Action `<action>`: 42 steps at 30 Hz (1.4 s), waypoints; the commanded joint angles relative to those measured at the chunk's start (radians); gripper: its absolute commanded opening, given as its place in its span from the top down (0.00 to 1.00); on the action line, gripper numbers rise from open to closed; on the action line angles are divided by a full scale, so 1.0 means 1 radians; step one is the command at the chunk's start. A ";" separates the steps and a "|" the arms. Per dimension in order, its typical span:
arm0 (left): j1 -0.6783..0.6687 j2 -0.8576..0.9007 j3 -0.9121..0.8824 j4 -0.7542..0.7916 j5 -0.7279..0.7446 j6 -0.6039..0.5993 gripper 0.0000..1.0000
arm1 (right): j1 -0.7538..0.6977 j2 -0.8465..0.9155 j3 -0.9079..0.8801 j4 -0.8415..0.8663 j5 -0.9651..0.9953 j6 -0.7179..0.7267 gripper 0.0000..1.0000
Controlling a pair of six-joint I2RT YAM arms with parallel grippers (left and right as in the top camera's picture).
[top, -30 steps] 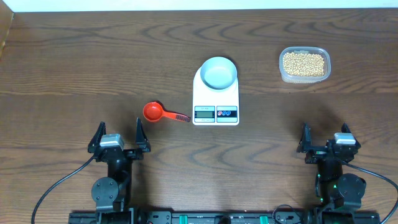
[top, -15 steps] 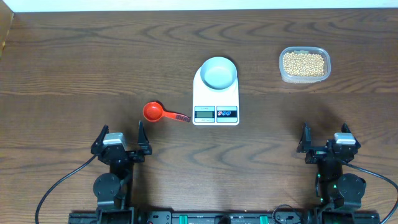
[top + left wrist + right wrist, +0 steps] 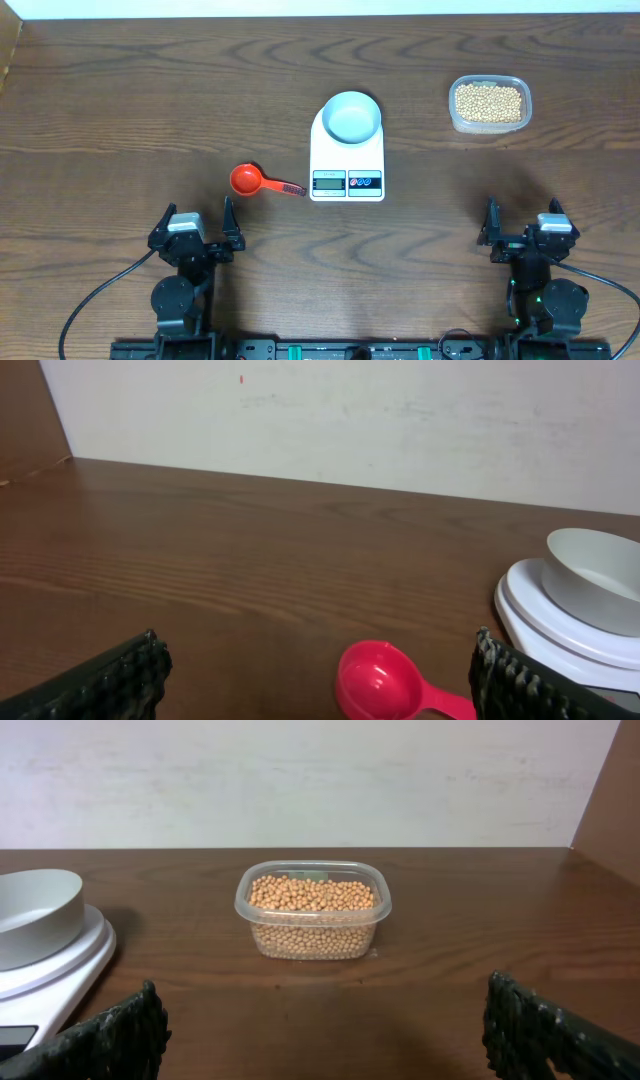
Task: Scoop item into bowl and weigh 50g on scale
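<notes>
The pale blue-white bowl (image 3: 352, 116) stands empty on the white scale (image 3: 347, 165) at the table's middle; both show in the left wrist view, bowl (image 3: 595, 579) and scale (image 3: 545, 622), and in the right wrist view, bowl (image 3: 35, 914) and scale (image 3: 60, 970). Tan beans (image 3: 488, 101) fill a clear tub (image 3: 490, 125) at the back right, also in the right wrist view (image 3: 312, 895). A red scoop (image 3: 252, 181) lies left of the scale, also in the left wrist view (image 3: 385, 682). My left gripper (image 3: 195, 225) is open and empty near the front left. My right gripper (image 3: 524, 222) is open and empty near the front right.
A pale wall runs behind the table's far edge (image 3: 350, 420). A brown board stands at the far left corner (image 3: 8, 50). Black cables trail from both grippers at the front edge.
My left gripper has shifted slightly right and toward the front edge. The right arm, scoop, bowl and tub have not moved.
</notes>
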 commanded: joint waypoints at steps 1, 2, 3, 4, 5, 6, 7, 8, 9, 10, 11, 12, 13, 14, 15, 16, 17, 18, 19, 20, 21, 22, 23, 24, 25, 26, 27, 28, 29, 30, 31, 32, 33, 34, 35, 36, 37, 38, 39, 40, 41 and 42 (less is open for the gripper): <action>-0.003 -0.001 -0.005 -0.048 0.009 -0.009 0.02 | 0.007 0.000 -0.002 -0.004 0.002 0.006 0.01; -0.003 -0.001 -0.005 -0.049 0.009 -0.009 0.02 | 0.007 0.000 -0.002 -0.004 0.002 0.006 0.01; -0.003 -0.001 -0.005 -0.050 0.009 -0.009 0.02 | 0.007 0.000 -0.002 -0.004 0.002 0.006 0.01; -0.003 -0.001 -0.005 -0.050 0.009 -0.009 0.02 | 0.007 0.000 -0.002 -0.004 0.002 0.006 0.01; -0.003 -0.001 -0.005 -0.050 0.009 -0.009 0.02 | 0.007 0.000 -0.002 -0.004 0.002 0.006 0.01; -0.003 -0.001 -0.005 -0.050 0.009 -0.009 0.02 | 0.007 0.000 -0.002 -0.004 0.002 0.006 0.01; -0.003 -0.001 -0.005 -0.050 0.009 -0.009 0.02 | 0.007 0.000 -0.002 -0.004 0.002 0.006 0.01; -0.003 -0.001 -0.005 -0.050 0.009 -0.009 0.02 | 0.007 0.000 -0.002 -0.004 0.002 0.006 0.01; -0.003 -0.001 -0.005 -0.050 0.009 -0.009 0.02 | 0.007 0.000 -0.002 -0.004 0.002 0.006 0.01; -0.003 -0.001 -0.005 -0.050 0.009 -0.009 0.02 | 0.007 0.000 -0.002 -0.004 0.002 0.006 0.01; -0.003 -0.001 -0.005 -0.050 0.009 -0.009 0.02 | 0.007 0.000 -0.002 -0.004 0.002 0.006 0.01; -0.003 -0.001 -0.005 -0.050 0.009 -0.009 0.02 | 0.007 0.000 -0.002 -0.004 0.002 0.006 0.01; -0.003 -0.001 -0.005 -0.050 0.009 -0.009 0.02 | 0.007 0.000 -0.002 -0.004 0.002 0.006 0.01; -0.003 -0.001 -0.005 -0.050 0.009 -0.009 0.02 | 0.007 0.000 -0.002 -0.004 0.002 0.006 0.01; -0.003 -0.001 -0.005 -0.050 0.009 -0.009 0.02 | 0.007 0.000 -0.002 -0.004 0.002 0.006 0.01; -0.003 -0.001 -0.005 -0.050 0.009 -0.009 0.02 | 0.007 0.000 -0.002 -0.004 0.002 0.006 0.01; -0.003 -0.001 -0.005 -0.050 0.009 -0.009 0.02 | 0.007 0.000 -0.002 -0.004 0.002 0.006 0.01; -0.003 -0.001 -0.005 -0.050 0.009 -0.009 0.02 | 0.007 0.000 -0.002 -0.004 0.002 0.006 0.01; -0.003 -0.001 -0.005 -0.050 0.009 -0.009 0.02 | 0.007 0.000 -0.002 -0.004 0.002 0.006 0.01; -0.003 -0.001 -0.005 -0.050 0.009 -0.009 0.02 | 0.007 0.000 -0.002 -0.004 0.002 0.006 0.01; -0.003 -0.001 -0.005 -0.050 0.009 -0.009 0.04 | 0.007 0.000 -0.002 -0.004 0.002 0.006 0.01; -0.003 -0.001 -0.005 -0.050 0.009 -0.009 0.02 | 0.007 0.000 -0.002 -0.004 0.002 0.006 0.01; -0.003 -0.001 -0.005 -0.050 0.009 -0.009 0.02 | 0.007 0.000 -0.002 -0.004 0.002 0.006 0.01; -0.003 -0.001 -0.005 -0.050 0.009 -0.009 0.02 | 0.007 0.000 -0.002 -0.004 0.002 0.006 0.01; -0.003 -0.001 -0.005 -0.050 0.009 -0.009 0.02 | 0.007 0.000 -0.002 -0.004 0.002 0.006 0.01; -0.003 -0.001 -0.005 -0.050 0.009 -0.009 0.02 | 0.007 0.000 -0.002 -0.004 0.002 0.006 0.01; -0.003 -0.001 -0.005 -0.050 0.009 -0.009 0.02 | 0.007 0.000 -0.002 -0.004 0.002 0.006 0.01; -0.003 -0.001 -0.005 -0.050 0.009 -0.009 0.02 | 0.007 0.000 -0.002 -0.004 0.002 0.006 0.01; -0.003 -0.001 -0.005 -0.050 0.009 -0.009 0.02 | 0.007 0.000 -0.002 -0.004 0.002 0.006 0.01; -0.003 -0.001 -0.005 -0.050 0.009 -0.009 0.02 | 0.007 0.000 -0.002 -0.004 0.002 0.006 0.01; -0.003 -0.001 -0.005 -0.050 0.009 -0.009 0.02 | 0.007 0.000 -0.002 -0.004 0.002 0.006 0.01; -0.003 -0.001 -0.005 -0.050 0.009 -0.009 0.02 | 0.007 0.000 -0.002 -0.004 0.002 0.006 0.01; -0.003 -0.001 -0.005 -0.050 0.009 -0.009 0.02 | 0.007 0.000 -0.002 -0.004 0.002 0.006 0.01; -0.003 -0.001 -0.005 -0.050 0.009 -0.009 0.02 | 0.007 0.000 -0.002 -0.004 0.002 0.006 0.01; -0.003 -0.001 -0.005 -0.050 0.009 -0.009 0.02 | 0.007 0.000 -0.002 -0.004 0.002 0.006 0.01; -0.003 -0.001 -0.005 -0.050 0.009 -0.009 0.02 | 0.007 0.000 -0.002 -0.004 0.002 0.006 0.01; -0.003 -0.001 -0.005 -0.050 0.009 -0.009 0.02 | 0.007 0.000 -0.002 -0.004 0.002 0.006 0.01; -0.003 -0.001 -0.005 -0.050 0.009 -0.009 0.02 | 0.007 0.000 -0.002 -0.004 0.002 0.006 0.01; -0.003 -0.001 -0.005 -0.050 0.009 -0.009 0.02 | 0.007 0.000 -0.002 -0.004 0.002 0.006 0.01; -0.003 -0.001 -0.005 -0.050 0.009 -0.009 0.02 | 0.007 0.000 -0.002 -0.004 0.002 0.006 0.01; -0.003 -0.001 -0.005 -0.050 0.009 -0.009 0.02 | 0.007 0.000 -0.002 -0.004 0.002 0.006 0.01; -0.003 -0.001 -0.005 -0.050 0.009 -0.009 0.02 | 0.007 0.000 -0.002 -0.004 0.002 0.006 0.01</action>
